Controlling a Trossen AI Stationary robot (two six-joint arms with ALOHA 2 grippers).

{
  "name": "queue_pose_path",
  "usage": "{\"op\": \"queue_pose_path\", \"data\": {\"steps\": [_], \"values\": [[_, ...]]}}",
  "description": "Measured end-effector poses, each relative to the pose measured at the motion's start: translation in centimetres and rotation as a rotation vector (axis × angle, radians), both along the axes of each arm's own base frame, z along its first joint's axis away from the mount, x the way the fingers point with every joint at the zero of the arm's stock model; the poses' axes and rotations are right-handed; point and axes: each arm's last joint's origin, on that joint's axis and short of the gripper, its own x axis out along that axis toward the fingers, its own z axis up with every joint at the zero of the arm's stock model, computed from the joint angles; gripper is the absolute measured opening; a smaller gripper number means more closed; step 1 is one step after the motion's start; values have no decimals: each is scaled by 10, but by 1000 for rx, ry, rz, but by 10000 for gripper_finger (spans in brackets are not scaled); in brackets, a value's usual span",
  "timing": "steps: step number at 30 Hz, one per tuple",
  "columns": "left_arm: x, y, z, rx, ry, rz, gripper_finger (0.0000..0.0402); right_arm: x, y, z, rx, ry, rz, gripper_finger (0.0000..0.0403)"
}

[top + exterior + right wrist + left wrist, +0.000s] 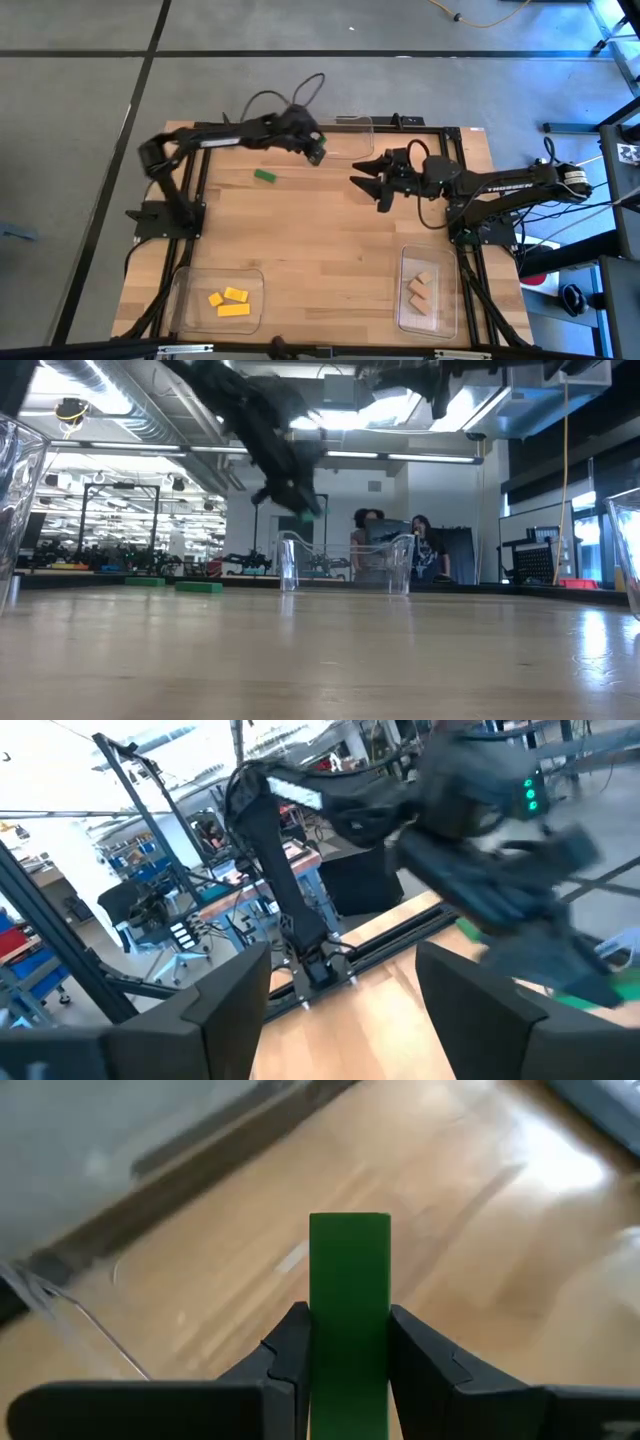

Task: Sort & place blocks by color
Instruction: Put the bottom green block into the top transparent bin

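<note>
Left gripper (316, 150): raised above the table at the high view's 12 o'clock, just beside the near-left corner of the far clear tray (352, 124); its fingers (290, 1355) are clamped on a green block (349, 1305).
Held green block: long axis runs straight out between the fingers, its squared end pointing ahead of the claw, toward the wood below.
Second green block (265, 176): lies flat on the table (330, 230) at about 11 o'clock, long axis roughly left to right, bare wood on all sides.
Right gripper (368, 180): hovers at about 1 o'clock, fingers spread apart, holding nothing, pointing toward the left arm.
Yellow blocks (231, 301): three in the clear tray (185, 290) at 7 o'clock.
Tan blocks (421, 289): in the clear tray (405, 300) at 5 o'clock, long axes slanted.
Open room: the table's middle is bare between the trays.
Background: people (418, 550) show beyond the far tray in the low view.
</note>
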Motion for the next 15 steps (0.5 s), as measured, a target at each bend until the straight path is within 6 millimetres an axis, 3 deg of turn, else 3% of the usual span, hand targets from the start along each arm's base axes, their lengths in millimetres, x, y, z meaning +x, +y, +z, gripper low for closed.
{"op": "queue_pose_path", "data": {"steps": [7,15], "values": [[26,36,-31,-62,89,141,85,1,0,-2,48,0,3,252],[40,40,-60,-81,149,203,85,1,0,-1,52,-3,-12,252]]}}
